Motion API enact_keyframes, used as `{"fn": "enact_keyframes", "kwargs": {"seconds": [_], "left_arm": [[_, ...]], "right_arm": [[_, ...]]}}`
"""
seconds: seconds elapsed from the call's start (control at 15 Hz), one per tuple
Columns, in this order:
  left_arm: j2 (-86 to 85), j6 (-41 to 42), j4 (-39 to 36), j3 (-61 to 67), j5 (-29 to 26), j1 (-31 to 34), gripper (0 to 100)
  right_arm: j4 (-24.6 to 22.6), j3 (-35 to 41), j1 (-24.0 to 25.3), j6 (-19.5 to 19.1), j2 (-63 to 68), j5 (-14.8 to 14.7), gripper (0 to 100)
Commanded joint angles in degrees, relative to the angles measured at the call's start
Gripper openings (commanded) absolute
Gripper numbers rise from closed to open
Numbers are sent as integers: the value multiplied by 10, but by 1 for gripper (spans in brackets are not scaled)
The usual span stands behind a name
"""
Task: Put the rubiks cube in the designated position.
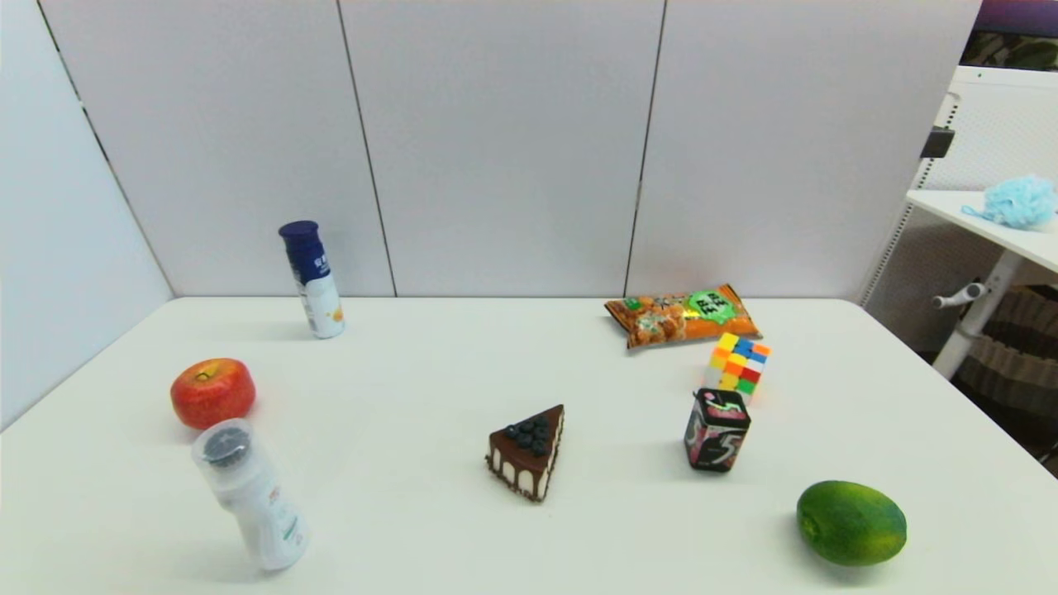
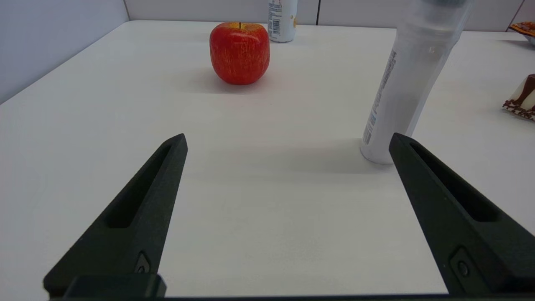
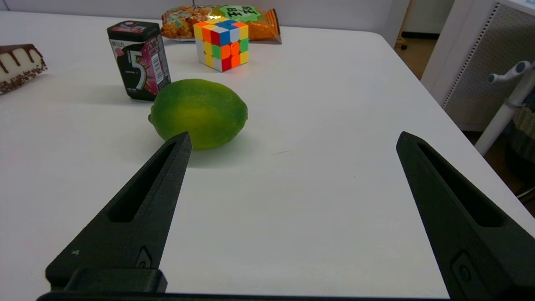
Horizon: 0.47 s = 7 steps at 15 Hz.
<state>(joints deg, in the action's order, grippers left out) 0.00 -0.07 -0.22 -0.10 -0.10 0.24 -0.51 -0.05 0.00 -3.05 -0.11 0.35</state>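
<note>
Rubiks cube: the small stickerless rubiks cube (image 1: 737, 364), glossy squares of yellow, orange, blue, green, red and white, stands on the white table (image 1: 430, 388) at the far right, between the orange crinkled snack bag (image 1: 682, 314) behind it and the black-and-pink rounded box (image 1: 716, 430) in front, apart from both.
Left gripper: the left gripper (image 2: 288, 144) shows in its wrist view only; its two matte black tapered fingers are spread wide over bare tabletop, holding nothing.
Right gripper: the right gripper (image 3: 292, 142) likewise shows in its wrist view only, fingers spread wide and empty, low over the table's near right part.
Head view only: neither arm appears; the blue-capped white bottle (image 1: 312, 279) is seen whole at the far left.
Left wrist view: the smooth red apple (image 2: 239, 52) and the translucent white plastic bottle (image 2: 407, 79), upright, just beside one fingertip.
Right wrist view: the dimpled oval green lime (image 3: 199, 113) near one fingertip; the box's printed label faces this camera.
Centre: the wedge of chocolate cake topped with blueberries (image 1: 528, 451).
</note>
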Motion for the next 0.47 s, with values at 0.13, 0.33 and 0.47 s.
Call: {"fn": "enact_keyframes", "kwargs": {"seconds": [0.13,0.33,0.47], "left_arm": [[1,0,-1,0,0,0,100],[1,0,0,0,0,0,100],[1,0,0,0,0,0,100]], "right_arm": [[0,0,1,3,1,-2,100],[0,0,0,4,1,-3,100],[0,0,0,5,1,-3,100]]}}
